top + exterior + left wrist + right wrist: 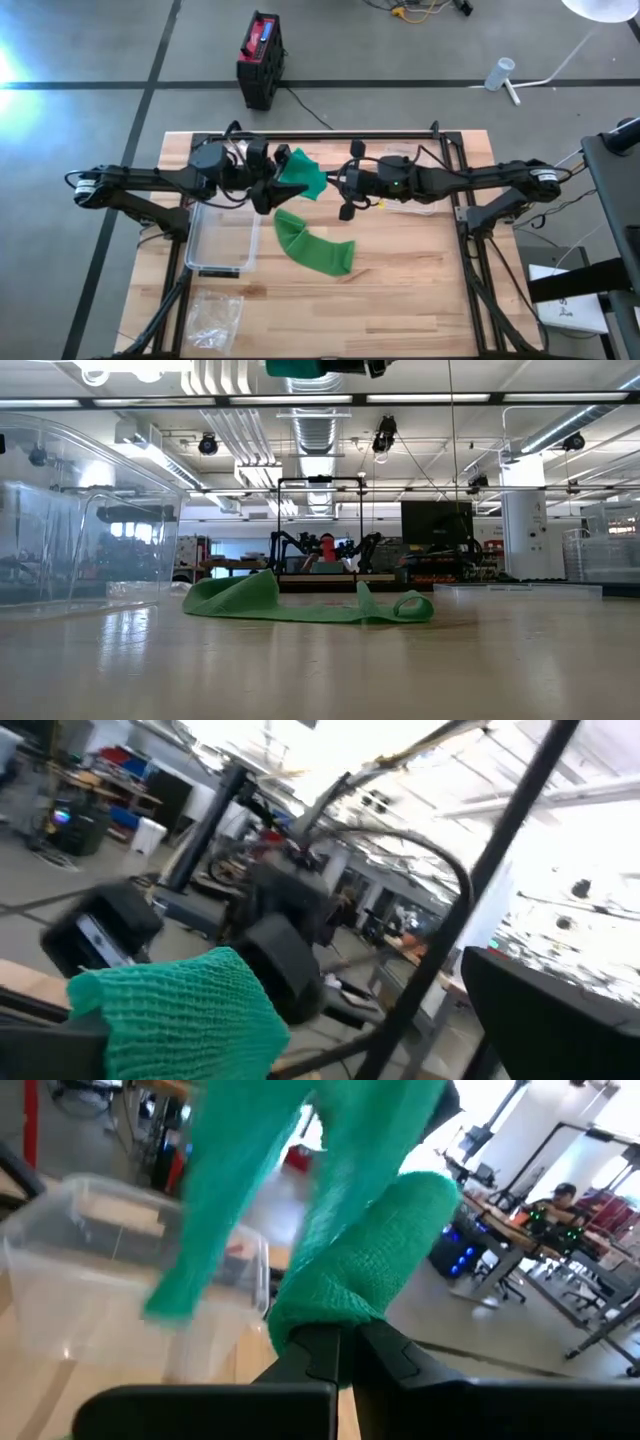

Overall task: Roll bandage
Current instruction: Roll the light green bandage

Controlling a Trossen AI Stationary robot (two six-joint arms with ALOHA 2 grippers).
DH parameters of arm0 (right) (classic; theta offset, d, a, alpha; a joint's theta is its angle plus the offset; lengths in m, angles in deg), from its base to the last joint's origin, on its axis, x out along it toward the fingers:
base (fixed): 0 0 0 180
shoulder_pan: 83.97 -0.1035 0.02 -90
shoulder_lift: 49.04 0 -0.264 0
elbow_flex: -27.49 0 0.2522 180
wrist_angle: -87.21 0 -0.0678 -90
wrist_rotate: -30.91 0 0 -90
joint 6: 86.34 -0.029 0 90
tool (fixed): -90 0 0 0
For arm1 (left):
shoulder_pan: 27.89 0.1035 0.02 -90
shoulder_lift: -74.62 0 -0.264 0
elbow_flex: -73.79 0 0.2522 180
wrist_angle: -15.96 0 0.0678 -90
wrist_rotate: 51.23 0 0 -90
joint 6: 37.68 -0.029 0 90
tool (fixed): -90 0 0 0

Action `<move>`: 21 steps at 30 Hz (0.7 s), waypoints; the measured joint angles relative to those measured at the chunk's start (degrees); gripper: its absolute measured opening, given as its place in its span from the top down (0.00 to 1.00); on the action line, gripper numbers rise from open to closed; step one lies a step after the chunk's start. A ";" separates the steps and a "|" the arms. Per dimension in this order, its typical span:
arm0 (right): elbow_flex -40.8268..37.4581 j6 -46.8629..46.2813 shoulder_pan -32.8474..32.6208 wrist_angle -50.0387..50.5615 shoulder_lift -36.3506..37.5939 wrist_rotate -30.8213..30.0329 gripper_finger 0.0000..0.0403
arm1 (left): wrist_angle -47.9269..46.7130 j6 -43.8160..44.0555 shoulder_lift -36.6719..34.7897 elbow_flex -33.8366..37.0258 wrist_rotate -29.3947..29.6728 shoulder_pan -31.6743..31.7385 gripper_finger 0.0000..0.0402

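Note:
A green bandage's rolled part hangs in the air between my two grippers, above the middle of the table. A loose strip droops from it. More green bandage lies flat on the wood below; I cannot tell whether it joins the roll. My right gripper comes from the right and is shut on the roll. My left gripper comes from the left and is open, with the roll's other end between its spread fingers. My right gripper pinches one end of the rolled part between its two fingers. The fingers come about level from the table's right side. The roll is lifted clear of the table and sticks out past the fingertips, with the loose strip hanging slack from it. Whether my left gripper touches the roll, I cannot tell.
A clear plastic box stands on the table's left part, and a clear bag lies near the front left corner. A black frame bar runs along the far edge. A black and red case sits on the floor beyond.

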 joint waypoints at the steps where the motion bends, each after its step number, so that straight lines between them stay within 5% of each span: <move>1: -0.08 0.13 0.00 0.64 -0.06 -0.02 0.99 | -0.01 0.46 -0.08 0.00 1.19 0.38 0.07; 11: -0.26 0.26 -0.02 2.20 -3.37 0.01 0.99 | 2.72 9.71 1.32 0.00 0.92 1.78 0.07; 21: -0.28 -0.40 -0.12 3.12 -3.15 3.99 0.99 | 0.08 8.24 1.32 0.00 -0.97 4.69 0.09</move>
